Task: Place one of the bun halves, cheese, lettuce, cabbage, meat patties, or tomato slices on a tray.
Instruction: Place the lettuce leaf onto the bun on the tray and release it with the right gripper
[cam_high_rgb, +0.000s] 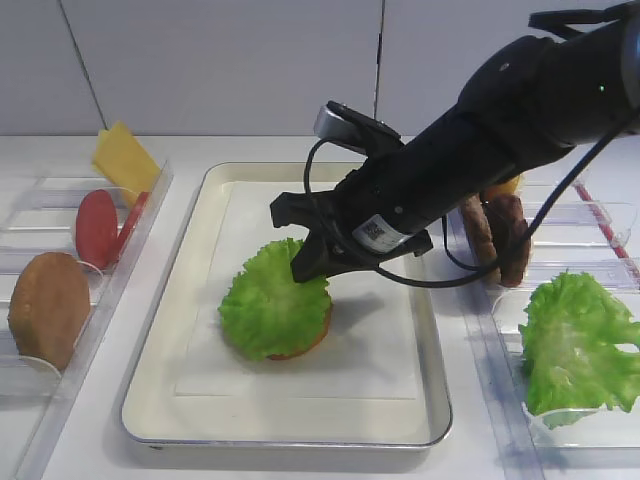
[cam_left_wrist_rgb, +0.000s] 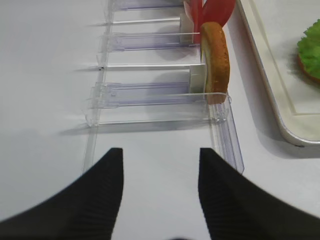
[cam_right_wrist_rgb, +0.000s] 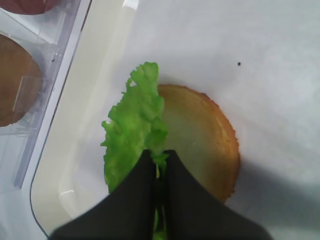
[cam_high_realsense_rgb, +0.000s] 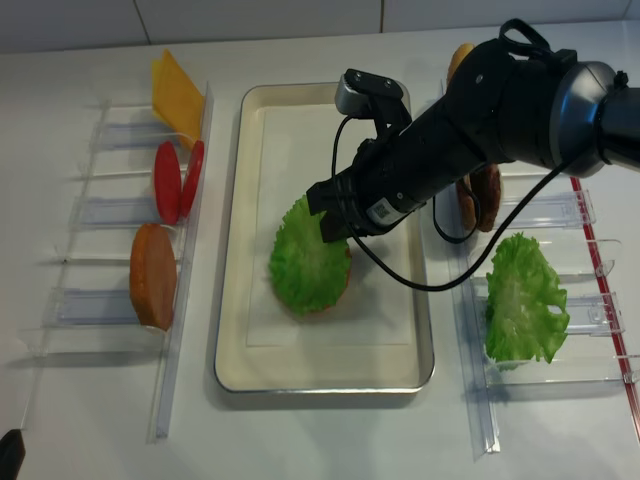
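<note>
**Inspector A:** Lettuce (cam_high_rgb: 272, 312) lies on a bun half (cam_right_wrist_rgb: 202, 145) near the middle of the tray (cam_high_rgb: 300, 425), on the white paper sheet (cam_high_rgb: 375, 350). From the high views the leaf covers nearly the whole bun; only a brown crust edge shows at its lower right.

**Inspector B:** The right wrist view differs. There the leaf is drawn up on edge along the bun's left side, leaving the pale toasted face bare. The right gripper (cam_right_wrist_rgb: 159, 165) has its fingers pressed together, pinching the leaf's edge between them.

**Inspector A:** In the high view the right gripper (cam_high_rgb: 308, 262) sits at the leaf's upper right edge, fingers pointing down. Whether it grips cannot be told from there.

**Inspector B:** Left gripper (cam_left_wrist_rgb: 160, 170): seen properly only in its own wrist view, fingers spread apart with nothing between them, above bare table beside the clear bins (cam_left_wrist_rgb: 150, 95). Another bun half (cam_left_wrist_rgb: 216, 62) stands on edge in a bin, tomato slices (cam_left_wrist_rgb: 212, 12) behind it.

**Inspector A:** High view adds cheese (cam_high_rgb: 125, 160) at far left, meat patties (cam_high_rgb: 497, 238) and a leaf heap (cam_high_rgb: 578, 345) at right.
</note>
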